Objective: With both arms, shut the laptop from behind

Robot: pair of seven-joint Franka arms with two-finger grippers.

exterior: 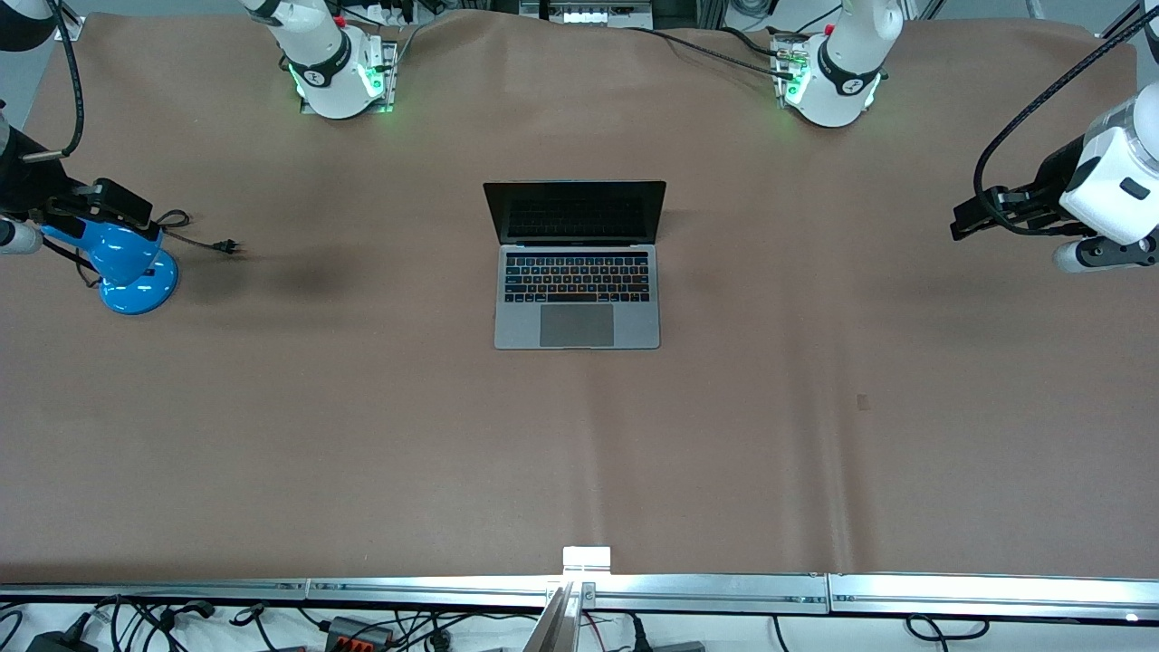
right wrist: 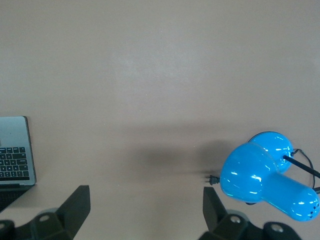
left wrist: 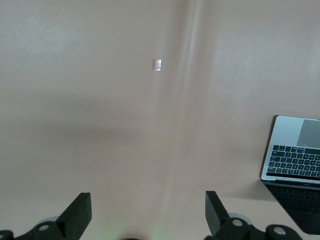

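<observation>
Both hands, left (left wrist: 145, 217) and right (right wrist: 145, 215), well apart from laptop (exterior: 577, 272).

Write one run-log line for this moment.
laptop: open, untouched | left gripper: open, over bare table | right gripper: open, over blue lamp

Arms (exterior: 842, 63) white, black joint bands, green base lights. Black cables loop above black fingers (left wrist: 77, 215); silver screws sit at finger roots.
</observation>
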